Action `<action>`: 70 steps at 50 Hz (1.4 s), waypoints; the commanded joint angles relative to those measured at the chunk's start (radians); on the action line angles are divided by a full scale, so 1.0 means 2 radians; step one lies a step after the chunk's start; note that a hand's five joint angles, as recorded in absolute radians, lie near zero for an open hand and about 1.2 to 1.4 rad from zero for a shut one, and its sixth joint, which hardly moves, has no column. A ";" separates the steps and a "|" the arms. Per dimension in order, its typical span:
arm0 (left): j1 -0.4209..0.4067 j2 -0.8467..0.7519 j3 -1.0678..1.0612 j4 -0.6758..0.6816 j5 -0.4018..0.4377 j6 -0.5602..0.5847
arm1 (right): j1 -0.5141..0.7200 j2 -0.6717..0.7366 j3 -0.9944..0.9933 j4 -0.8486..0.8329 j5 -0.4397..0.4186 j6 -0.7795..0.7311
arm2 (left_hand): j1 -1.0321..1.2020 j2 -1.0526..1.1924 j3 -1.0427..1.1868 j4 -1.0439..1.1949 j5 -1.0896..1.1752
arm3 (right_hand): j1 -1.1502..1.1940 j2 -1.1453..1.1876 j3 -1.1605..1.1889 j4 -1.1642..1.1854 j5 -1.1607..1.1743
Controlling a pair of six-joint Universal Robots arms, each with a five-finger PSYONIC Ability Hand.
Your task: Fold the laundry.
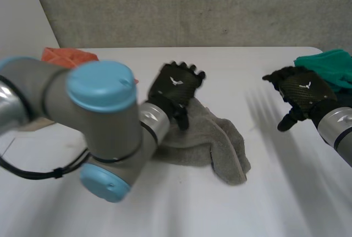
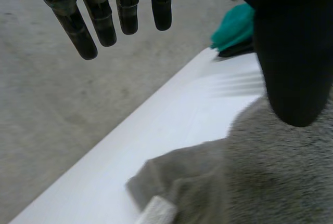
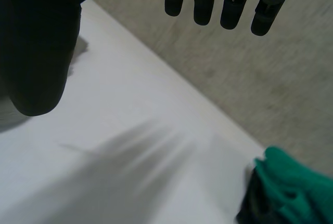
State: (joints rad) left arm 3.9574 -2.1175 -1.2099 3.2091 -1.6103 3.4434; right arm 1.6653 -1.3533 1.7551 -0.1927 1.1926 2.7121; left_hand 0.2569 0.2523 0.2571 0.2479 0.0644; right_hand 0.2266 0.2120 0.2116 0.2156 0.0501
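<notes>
Left arm [image 1: 99, 116], grey joint with a light-blue cap, hides part of the crumpled grey terry towel [image 1: 220, 138] at mid-table [image 1: 247, 204]. Left hand [image 1: 176, 86] is at its far edge, fingers extended and empty. Right hand [image 1: 302, 94] is likewise extended and empty beside a teal cloth [image 1: 330, 66]. An orange cloth [image 1: 66, 57] lies far left.

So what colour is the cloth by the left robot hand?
The cloth is grey; head view shows it best.

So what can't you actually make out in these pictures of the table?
Head view: the orange crumpled cloth sits mostly behind the left arm, so its shape is unknown.
Head view: one end of the grey terry towel is hidden by that same arm.
Head view: the green cloth is cut off by the picture's edge and partly covered by the right hand.
Right wrist view: too little of the dark item beneath the green cloth shows to identify it.
</notes>
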 commanded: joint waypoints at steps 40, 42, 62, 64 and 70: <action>0.088 -0.085 0.188 0.162 0.014 0.075 | 0.171 0.123 -0.202 -0.111 0.169 0.065 | 0.570 0.572 0.570 0.574 0.579 | 0.585 0.592 0.592 0.590 0.586; 0.085 -0.063 0.178 0.189 0.001 0.075 | 0.171 0.113 -0.228 -0.161 0.175 0.039 | 0.570 0.572 0.570 0.574 0.579 | 0.585 0.592 0.592 0.590 0.586; -0.019 0.038 -0.201 0.162 -0.103 0.074 | 0.183 0.164 -0.124 -0.110 0.152 0.010 | 0.500 0.502 0.500 0.504 0.509 | 0.585 0.592 0.592 0.590 0.586; -0.030 0.037 -0.211 0.146 -0.118 0.072 | 0.183 0.172 -0.111 -0.102 0.149 0.000 | 0.456 0.458 0.455 0.460 0.465 | 0.585 0.592 0.592 0.590 0.586; -0.047 0.075 -0.217 0.067 -0.164 0.052 | 0.177 0.169 -0.069 -0.098 0.148 -0.040 | 0.247 0.250 0.247 0.252 0.256 | 0.585 0.592 0.592 0.590 0.586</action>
State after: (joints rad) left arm 3.9004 -2.0317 -1.6354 3.4895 -1.8493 3.5842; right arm 2.0304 -1.0170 1.5429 -0.4009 1.4940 2.7018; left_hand 0.9294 0.9374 0.9407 0.9380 0.7748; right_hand 1.1009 1.1612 1.1912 1.2004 1.0053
